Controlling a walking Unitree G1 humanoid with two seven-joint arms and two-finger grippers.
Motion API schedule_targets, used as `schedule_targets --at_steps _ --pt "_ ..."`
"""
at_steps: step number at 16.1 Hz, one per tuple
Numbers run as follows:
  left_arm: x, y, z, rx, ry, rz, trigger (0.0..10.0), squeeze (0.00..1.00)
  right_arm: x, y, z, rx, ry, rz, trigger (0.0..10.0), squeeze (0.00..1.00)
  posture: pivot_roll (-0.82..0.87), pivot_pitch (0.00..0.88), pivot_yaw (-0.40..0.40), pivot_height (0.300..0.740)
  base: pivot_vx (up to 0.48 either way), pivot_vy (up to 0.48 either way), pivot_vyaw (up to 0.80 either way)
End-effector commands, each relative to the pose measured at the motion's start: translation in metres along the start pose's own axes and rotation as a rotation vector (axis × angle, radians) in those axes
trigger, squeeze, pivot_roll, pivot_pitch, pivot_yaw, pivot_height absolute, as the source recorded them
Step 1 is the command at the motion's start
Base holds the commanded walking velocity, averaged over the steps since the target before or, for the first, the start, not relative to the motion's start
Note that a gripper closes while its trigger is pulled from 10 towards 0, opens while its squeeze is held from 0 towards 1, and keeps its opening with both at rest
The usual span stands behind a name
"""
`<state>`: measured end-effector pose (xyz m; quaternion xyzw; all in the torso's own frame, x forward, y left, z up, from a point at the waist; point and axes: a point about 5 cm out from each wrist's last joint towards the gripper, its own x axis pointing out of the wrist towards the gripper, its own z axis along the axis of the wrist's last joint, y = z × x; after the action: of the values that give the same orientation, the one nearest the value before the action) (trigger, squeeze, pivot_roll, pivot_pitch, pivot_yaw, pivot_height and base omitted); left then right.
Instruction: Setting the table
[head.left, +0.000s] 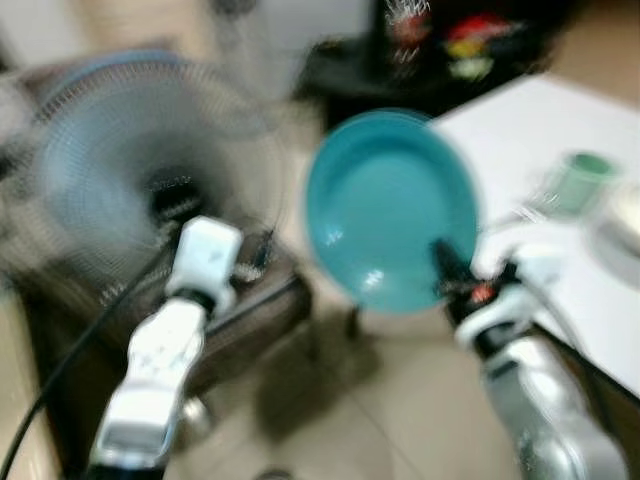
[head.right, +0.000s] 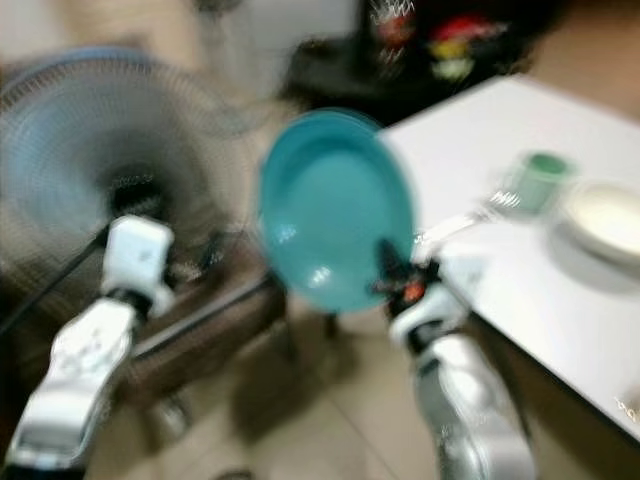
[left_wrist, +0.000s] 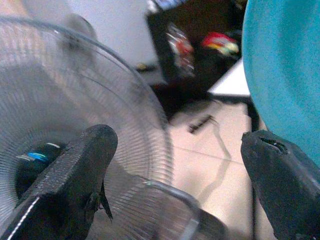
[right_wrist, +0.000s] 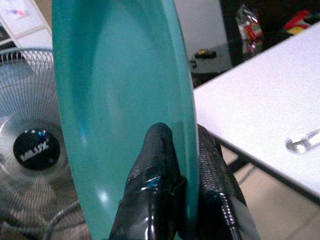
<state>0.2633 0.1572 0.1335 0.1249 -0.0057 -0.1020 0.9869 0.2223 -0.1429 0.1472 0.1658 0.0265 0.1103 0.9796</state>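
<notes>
Head views are blurred, prob. mid-walk. The right tool (right_wrist: 182, 170) is clamped on the rim of a teal plate (head.left: 390, 205), one finger (right_wrist: 155, 165) on the plate's inner face and the other behind it. The plate is carried nearly on edge, hollow side toward the robot, in the air over the floor (head.left: 400, 400) and just off the near corner of the white tabletop (head.right: 520, 250), not yet above it.

The left tool (left_wrist: 175, 170) is wide open w/ nothing between its fingers, held out in front of a standing fan (head.left: 130, 170) on the robot's left; the teal plate's edge is just beside one finger in the left wrist view, not touching as far as I can tell.

On the tabletop already: a green-topped cup or jar (head.right: 540, 180), too blurred to name for sure, a white bowl or dish (head.right: 610, 220) near it, and a shiny metal piece of cutlery lying closer to the edge.

Progress, judged: partway. Some pieces are laid out; this plate is picked up and nearly delivered. Left to do: bring it over the tabletop, level it, set it down, let go. Whether more items are needed after that can't be told.
</notes>
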Motion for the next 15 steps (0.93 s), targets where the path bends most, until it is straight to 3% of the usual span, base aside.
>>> schedule_targets --at_steps 1,5,7,8,11,13,15 --pt "0.0016 -0.0044 0.0026 -0.035 -0.013 -0.018 10.0 0.0 -0.0016 -0.0043 0.0089 -0.018 -0.04 -0.021 10.0 0.0 -0.06 0.0 0.079 0.74 0.0 0.454 -0.8" --pt "0.0034 -0.0047 0.0021 -0.015 -0.014 -0.019 10.0 0.0 -0.0016 -0.0055 0.0084 -0.016 -0.038 -0.033 10.0 0.0 -0.06 0.0 0.079 0.74 0.0 0.48 -0.8" --pt "0.004 -0.005 0.0002 -0.002 -0.002 -0.02 10.0 0.0 -0.0017 -0.0052 0.0081 -0.017 -0.038 -0.033 10.0 0.0 -0.06 0.0 0.08 0.74 0.0 -0.48 -0.8" --pt "0.0045 -0.0058 -0.0014 -0.047 0.005 -0.023 10.0 0.0 -0.0016 -0.0052 0.008 -0.017 -0.038 -0.033 10.0 0.0 -0.06 0.0 0.08 0.74 0.0 0.0 -0.8" --pt "0.0053 -0.0048 -0.0005 -0.017 -0.001 -0.023 10.0 0.0 -0.0016 -0.0055 0.0079 -0.015 -0.038 -0.036 10.0 0.0 -0.06 0.0 0.082 0.74 0.0 0.48 -0.8" --pt "0.0068 -0.0059 0.0021 0.038 -0.018 -0.033 10.0 0.0 -0.0011 -0.0048 0.0072 -0.013 -0.037 -0.036 10.0 0.0 -0.06 0.0 0.082 0.74 0.0 -0.24 -0.8" --pt "0.0064 -0.0069 -0.0017 -0.018 0.007 -0.029 10.0 0.0 -0.0008 -0.0045 0.0068 -0.013 -0.036 -0.035 10.0 0.0 -0.06 0.0 0.084 0.74 0.0 0.0 -0.8"
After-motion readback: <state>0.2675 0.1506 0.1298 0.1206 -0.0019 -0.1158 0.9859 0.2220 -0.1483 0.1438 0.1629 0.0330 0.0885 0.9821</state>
